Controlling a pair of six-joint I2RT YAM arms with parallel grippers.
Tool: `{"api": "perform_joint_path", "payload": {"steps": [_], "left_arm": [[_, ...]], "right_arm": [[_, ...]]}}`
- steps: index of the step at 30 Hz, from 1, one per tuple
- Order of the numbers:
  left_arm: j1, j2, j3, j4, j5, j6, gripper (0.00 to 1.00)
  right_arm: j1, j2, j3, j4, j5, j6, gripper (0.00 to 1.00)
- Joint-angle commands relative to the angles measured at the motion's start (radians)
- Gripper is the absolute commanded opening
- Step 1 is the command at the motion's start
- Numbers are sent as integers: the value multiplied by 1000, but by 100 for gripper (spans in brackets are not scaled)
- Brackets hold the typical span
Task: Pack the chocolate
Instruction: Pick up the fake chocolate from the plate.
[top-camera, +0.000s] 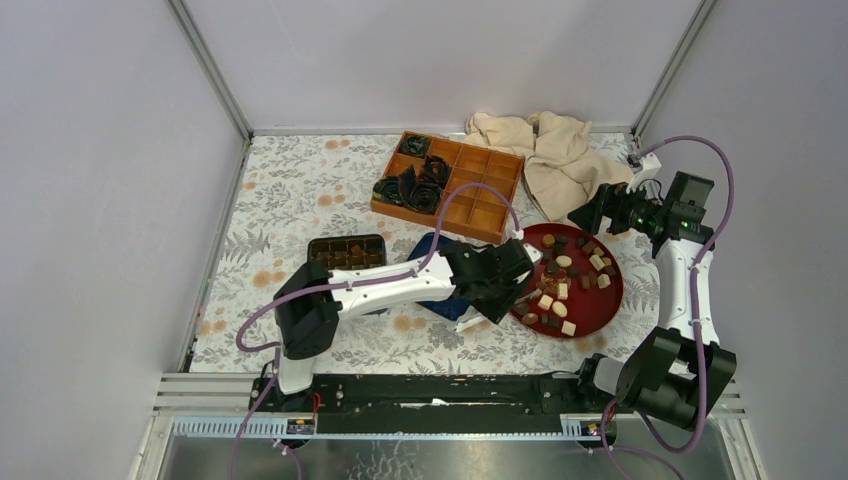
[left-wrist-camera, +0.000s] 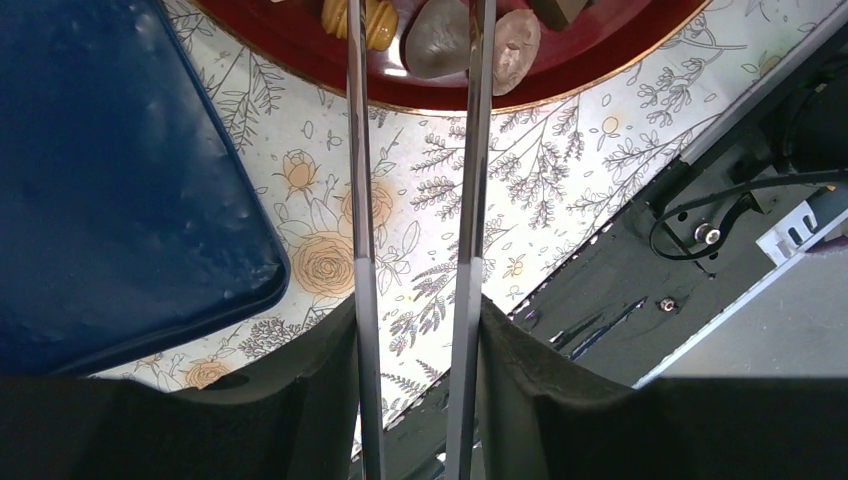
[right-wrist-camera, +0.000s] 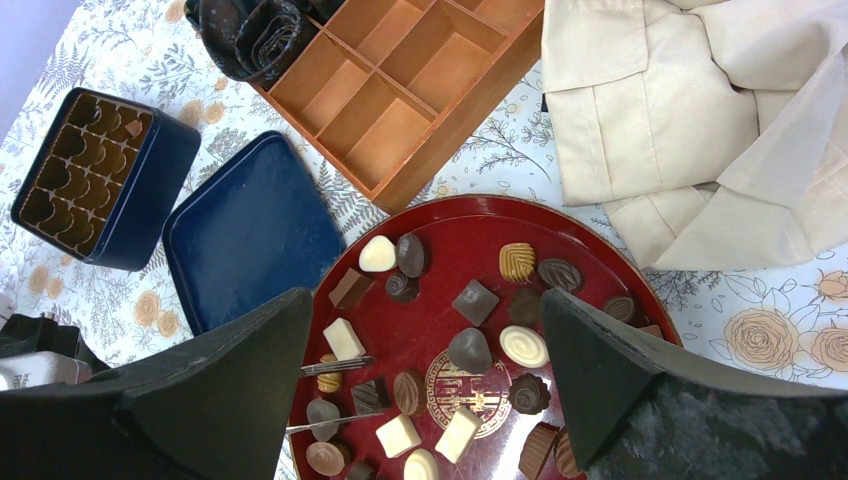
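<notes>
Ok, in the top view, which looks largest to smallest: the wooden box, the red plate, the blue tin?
Wooden box and red plate: nearly alike, not ranked.
Then the blue tin, clearly smallest, partly hidden by the left arm.

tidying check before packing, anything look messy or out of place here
Rolled-up dark fabric pieces lie in the wooden tray's left cells. A beige cloth sits bunched beside it.

Brown and cream chocolate (right-wrist-camera: 470, 350), dark-red plate (right-wrist-camera: 455, 238), navy lid (right-wrist-camera: 250, 230) — white tablecloth (top-camera: 300, 190) printed with orange-and-grey flowers.
</notes>
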Motion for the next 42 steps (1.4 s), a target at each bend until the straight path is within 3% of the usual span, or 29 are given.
{"api": "perform_joint_path", "payload": {"steps": [1,34,38,42], "left_arm": [[-8,-18,35,-15,-49,-19,47],[-21,61,57,-40,2,-30,46],[-21,68,66,-42,-1,-34,36],[-20,65,74,-41,-1,-40,7]], "right_arm": [[-1,-1,14,-2,-23,-16,92],[-2,1,15,-5,-26,-18,92],[-2,1,15,-6,-26,-20,93],[-2,1,15,-6,-25,-19,92]]}}
